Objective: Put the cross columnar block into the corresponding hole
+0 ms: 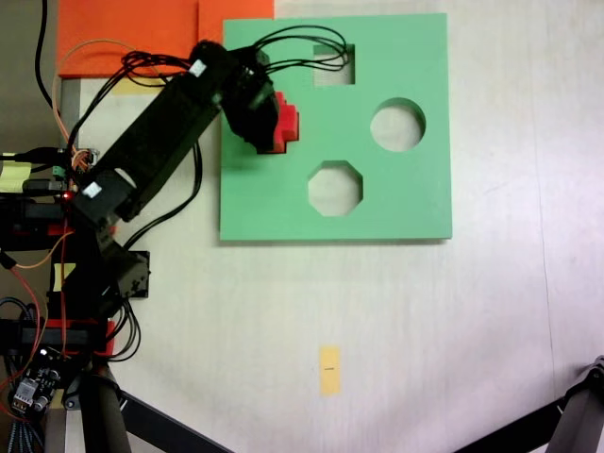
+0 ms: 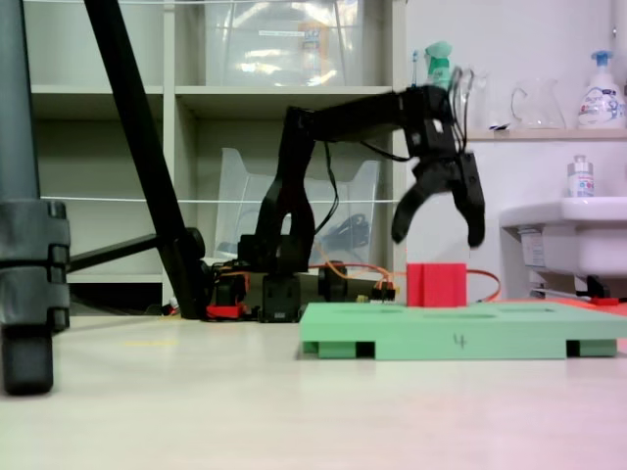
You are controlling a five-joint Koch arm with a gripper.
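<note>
So the flat green foam board [image 2: 460,341] lies on the pale table [image 2: 147,411], with the chunky red cross columnar block [image 2: 437,285] standing upright in its left part, plus-shaped top up [image 1: 286,121]. The gripper [image 2: 438,233] hangs just above it, jaws part open, holding nothing. Octagonal [image 1: 335,188] and round [image 1: 397,125] cutouts sit uncovered to the right in the top-down fixed view.

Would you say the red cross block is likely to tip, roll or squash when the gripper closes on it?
The red cross block stands upright on the green board and looks squat, so tipping seems unlikely. Its stepped, flat-sided outline should not roll. It looks like matte foam, so probably light and slightly squashy; the open gripper poised above it should grip without slipping.
</note>
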